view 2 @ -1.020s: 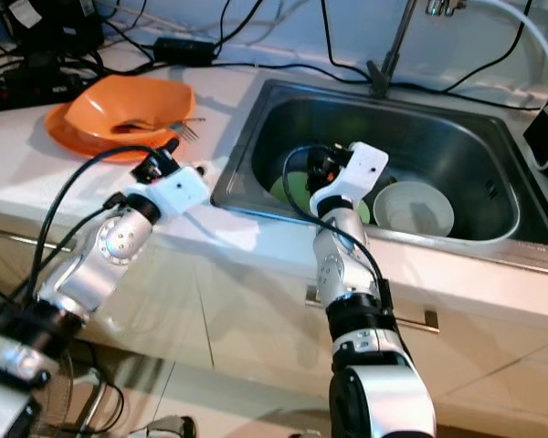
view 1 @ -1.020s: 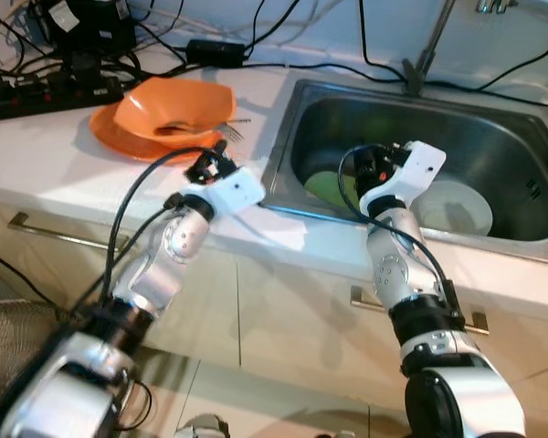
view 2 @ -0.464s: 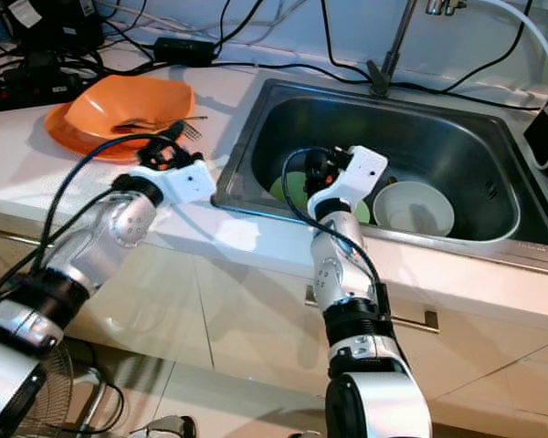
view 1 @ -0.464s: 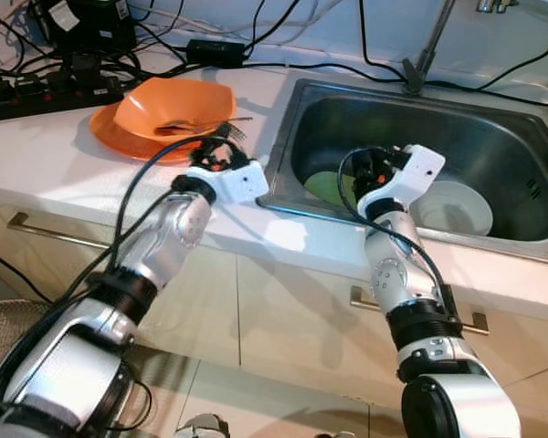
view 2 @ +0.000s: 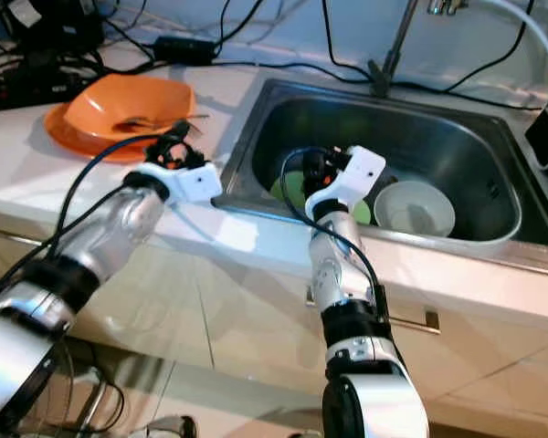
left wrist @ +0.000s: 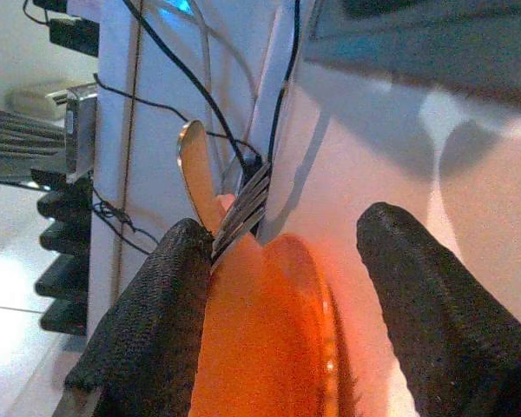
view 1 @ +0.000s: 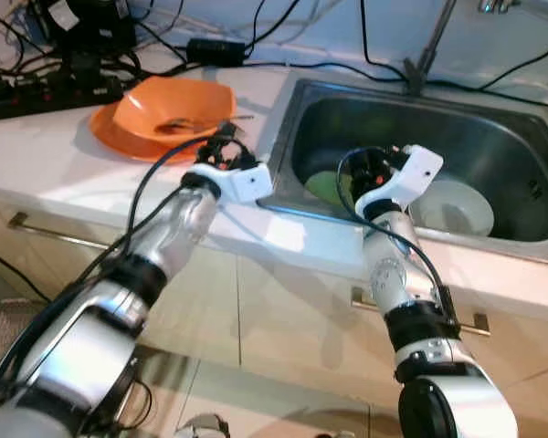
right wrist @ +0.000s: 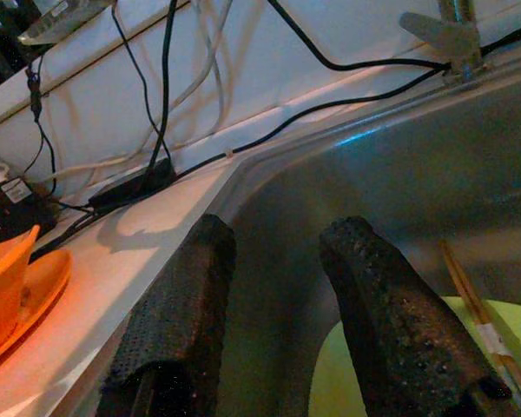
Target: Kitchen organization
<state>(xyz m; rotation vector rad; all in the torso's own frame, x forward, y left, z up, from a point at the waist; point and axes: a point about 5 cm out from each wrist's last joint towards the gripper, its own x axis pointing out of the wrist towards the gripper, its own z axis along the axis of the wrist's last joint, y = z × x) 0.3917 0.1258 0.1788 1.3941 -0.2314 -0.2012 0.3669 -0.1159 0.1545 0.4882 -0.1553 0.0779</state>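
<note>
The steel sink (view 1: 516,137) holds a white bowl (view 1: 452,207) beside a green plate (view 1: 327,187) with chopsticks (right wrist: 478,317) lying on it, and the right gripper (right wrist: 273,321) hangs over the sink's near left part, its fingers parted and holding nothing. On the white counter (view 1: 46,146) left of the sink, an orange bowl (view 1: 173,105) sits on an orange plate (view 1: 119,141). The left gripper (left wrist: 286,321) is at the plate's near edge, its jaws wide apart around the rim and empty, while the fork (left wrist: 243,208) rests across the dishes, tines poking out beside one finger (left wrist: 156,321), its handle running back over the bowl.
</note>
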